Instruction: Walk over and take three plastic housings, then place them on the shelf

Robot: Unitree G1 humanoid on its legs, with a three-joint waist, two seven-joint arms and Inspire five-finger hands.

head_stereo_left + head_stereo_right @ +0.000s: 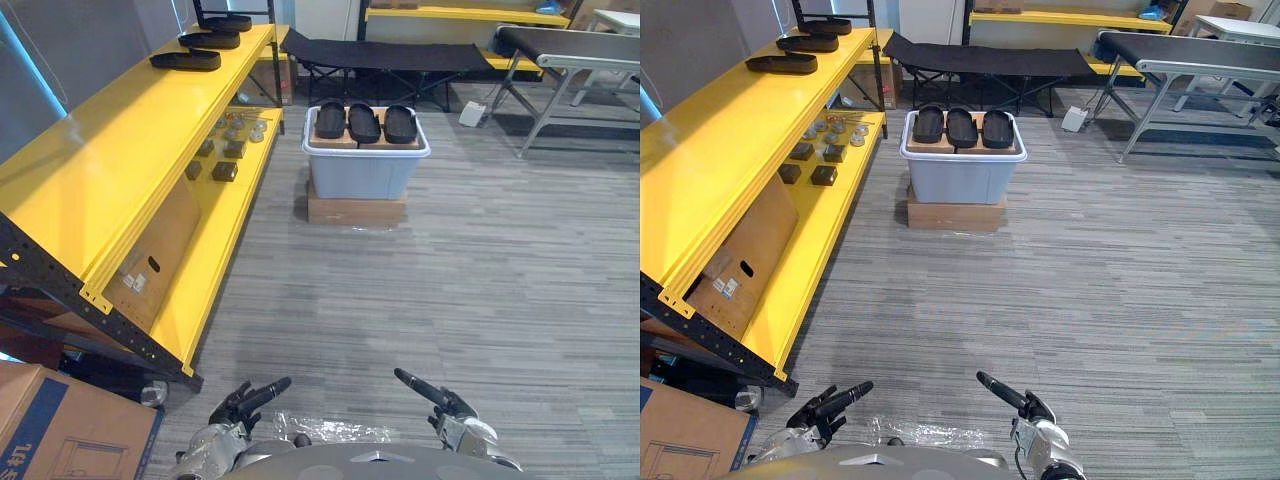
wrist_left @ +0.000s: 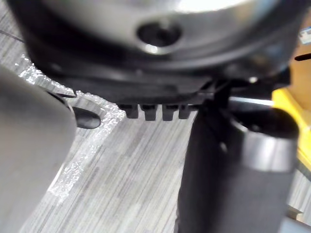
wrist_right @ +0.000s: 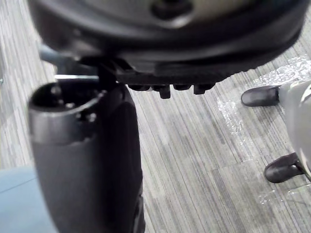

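Left hand (image 1: 252, 397) and right hand (image 1: 432, 392) sit low in front, fingers straight, holding nothing. Grey striped floor (image 1: 480, 260) runs ahead to a folding cot (image 1: 385, 55). A long yellow shelf (image 1: 120, 160) lines the left side. Straight ahead, a grey bin (image 1: 365, 170) on a cardboard box (image 1: 355, 211) carries three black housings (image 1: 363, 122). Other housings (image 1: 186, 60) lie on the shelf top.

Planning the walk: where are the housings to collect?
Straight ahead in the eye views, three black housings lie side by side atop the grey bin, right of the yellow shelf.
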